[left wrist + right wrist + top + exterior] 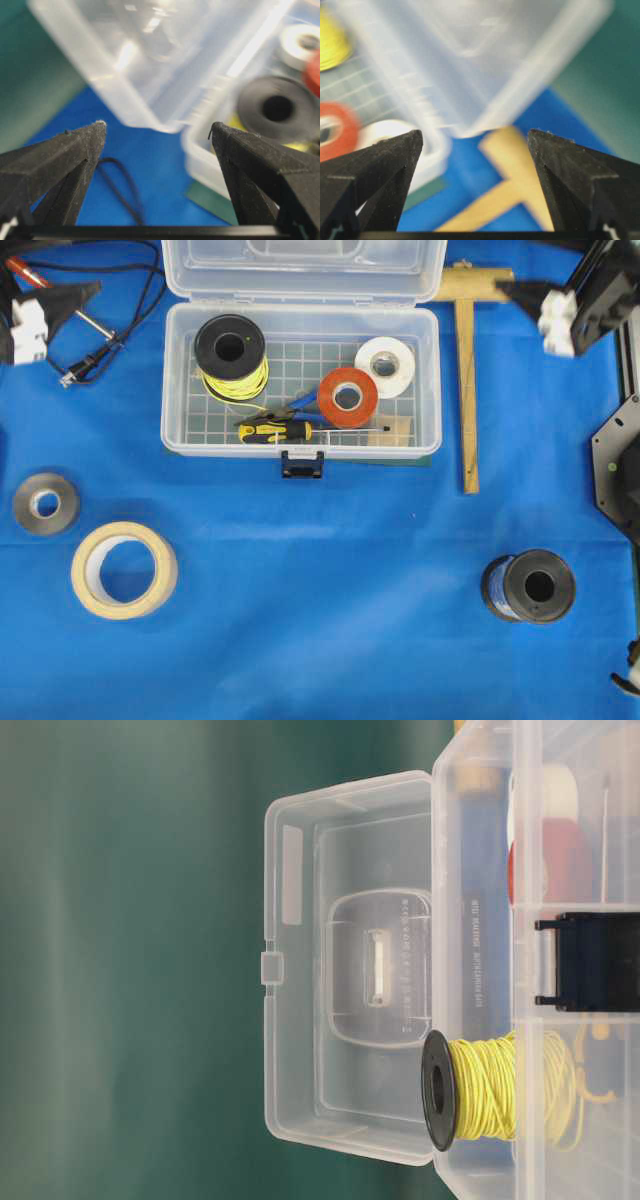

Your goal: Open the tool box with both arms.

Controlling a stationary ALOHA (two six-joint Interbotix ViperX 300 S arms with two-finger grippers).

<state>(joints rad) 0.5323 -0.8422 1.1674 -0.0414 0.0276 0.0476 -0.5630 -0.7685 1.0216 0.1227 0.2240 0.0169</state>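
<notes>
Blue cloth [300,570] w/ tool box [300,380] at top centre, long axis left-right, lid swung open toward far edge, latch [302,463] facing me. I see left gripper [157,132] and right gripper [475,135] both w/ fingers apart, holding nothing, off the box's far corners.

A blue-covered table [330,570] carried all items. The tool box [300,445], lid open, stood at 12 o'clock, with a wooden T-shaped piece [468,380] just beside it at 1 o'clock and a black cable [130,310] at 10 o'clock. A grey tape roll [45,503] lay at 9 o'clock, a cream masking-tape roll [124,569] at 8 o'clock near it, and a dark spool [528,586] at 4 o'clock, well apart from the rest.
</notes>
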